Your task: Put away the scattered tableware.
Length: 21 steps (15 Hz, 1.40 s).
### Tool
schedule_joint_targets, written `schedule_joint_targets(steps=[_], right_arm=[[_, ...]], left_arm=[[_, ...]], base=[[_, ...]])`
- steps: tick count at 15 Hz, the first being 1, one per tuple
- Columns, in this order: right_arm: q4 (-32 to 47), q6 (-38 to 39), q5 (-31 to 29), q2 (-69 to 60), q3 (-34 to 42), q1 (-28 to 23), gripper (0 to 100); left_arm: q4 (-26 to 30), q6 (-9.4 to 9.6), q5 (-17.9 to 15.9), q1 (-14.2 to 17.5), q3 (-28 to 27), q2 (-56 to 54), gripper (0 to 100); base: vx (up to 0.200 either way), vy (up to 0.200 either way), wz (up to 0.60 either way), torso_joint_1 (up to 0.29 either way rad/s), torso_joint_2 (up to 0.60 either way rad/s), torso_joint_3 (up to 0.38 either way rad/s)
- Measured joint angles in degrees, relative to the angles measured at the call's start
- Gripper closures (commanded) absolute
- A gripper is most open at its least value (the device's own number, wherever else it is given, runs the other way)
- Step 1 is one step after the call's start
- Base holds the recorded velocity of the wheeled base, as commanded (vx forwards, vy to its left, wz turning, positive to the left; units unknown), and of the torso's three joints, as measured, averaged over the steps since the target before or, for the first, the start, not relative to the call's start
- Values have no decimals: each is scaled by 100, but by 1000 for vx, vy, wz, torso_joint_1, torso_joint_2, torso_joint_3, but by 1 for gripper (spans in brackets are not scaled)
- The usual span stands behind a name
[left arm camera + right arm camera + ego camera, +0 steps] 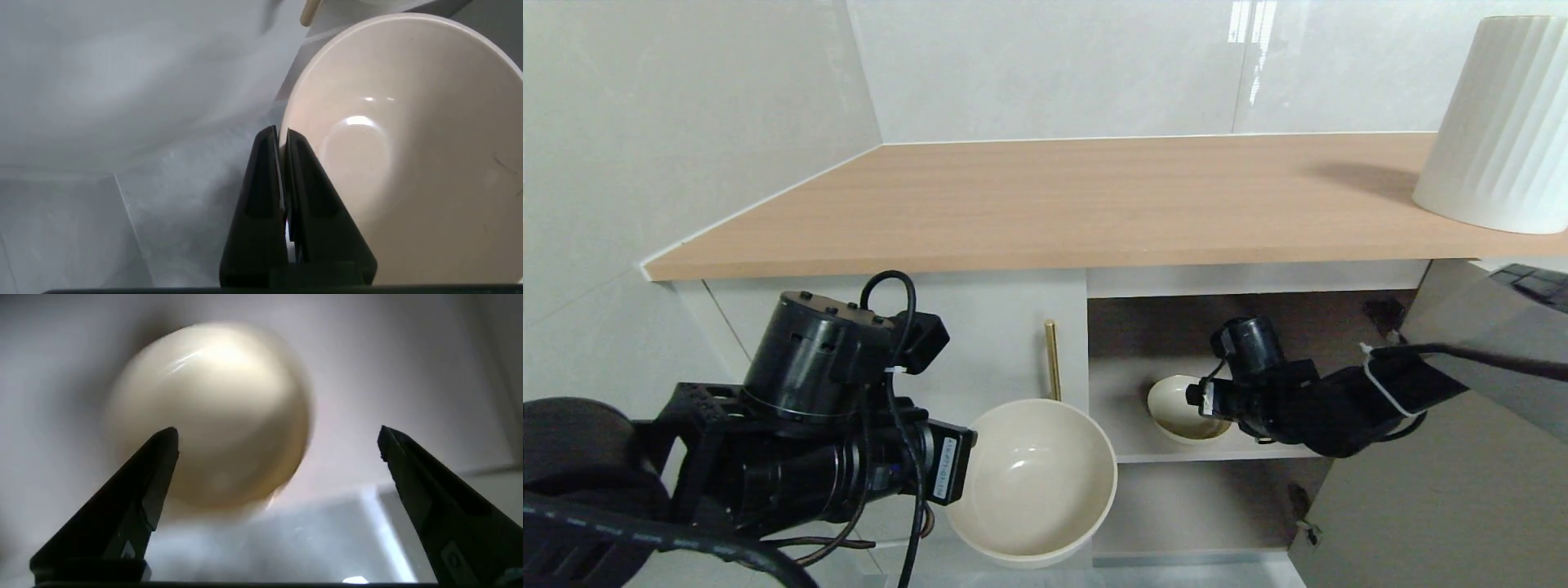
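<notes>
Gripping the near rim of a large cream bowl [1033,478], the left hand [283,163] has its fingers pressed together on the bowl's wall and holds it in the air before the closed cabinet door [980,343], just beside the brass handle [1051,359] and below the tabletop [1094,196]. Inside the open cabinet, the right hand [276,441] hangs with fingers spread wide, clamped on nothing, facing a smaller cream bowl [1172,404] that sits on the shelf [1168,453]. Both bowls look rigid, smooth and glossy, probably light enough for a single hand but slippery and liable to chip if knocked against the cabinet. The rim looks like the sensible hold, one finger inside the wall and one outside, as the left hand has it. The right hand covers part of the smaller bowl in the head view and it blurs in the right wrist view, so whether it lies flat or tipped is hard to tell. The large bowl's far edge is cut off in the left wrist view. A white ribbed vessel [1503,122] stands on the tabletop, well apart
</notes>
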Motion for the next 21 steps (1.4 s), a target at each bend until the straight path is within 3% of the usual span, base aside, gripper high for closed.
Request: schedule_joint_targets(steps=[5, 10, 17, 21], right_arm=[[1258, -68, 1026, -1640, 861, 901, 0], [1655, -71, 1932, -2431, 973, 1128, 0], [1710, -61, 1949, -2403, 1101, 1618, 0], [1677, -39, 1927, -2077, 1058, 1654, 0]], left_arm=[[-568, 41, 65, -278, 67, 708, 100], [-813, 27, 77, -513, 168, 1085, 100], [-1585, 38, 418, -896, 188, 1548, 100], [-1606, 40, 495, -957, 180, 1584, 100]], base=[[0, 0, 0, 0, 0, 0], [0, 0, 0, 0, 0, 0], [0, 0, 0, 0, 0, 0], [0, 0, 0, 0, 0, 0]])
